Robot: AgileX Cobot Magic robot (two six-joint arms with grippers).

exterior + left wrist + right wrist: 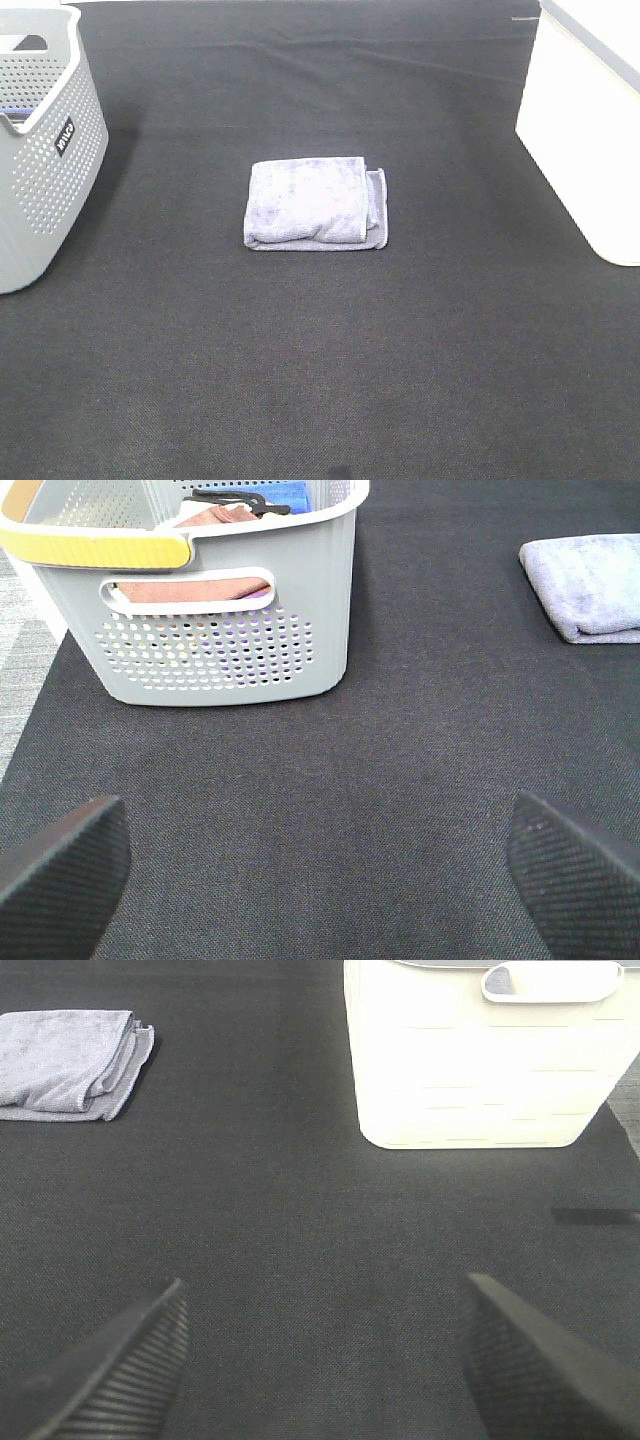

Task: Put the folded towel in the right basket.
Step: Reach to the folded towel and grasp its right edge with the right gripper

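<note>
Right gripper [325, 1370]: jaws spread wide with nothing between them; it hangs high over the mat, well short of the towel.
Left gripper [320, 880]: also parted and empty, facing the grey basket.
Mat [320, 400]: dark woven cloth, bare between the grippers and the towel; nothing blocks the approach.
Folded towel [315, 203]: lies flat at mid-mat between the two baskets, touching neither.
Risk, grasp: a pinch that takes only the upper layers would likely let the fold fall open on lifting (the stacked edges toward the white basket look free).
Risk, carry: a drooping corner could catch on the tall wall if lifted too low.
White basket [585, 130]: far right, the destination; its interior is not visible.
Grey basket [45, 150]: far left, holds cloths; the wrong bin.
</note>
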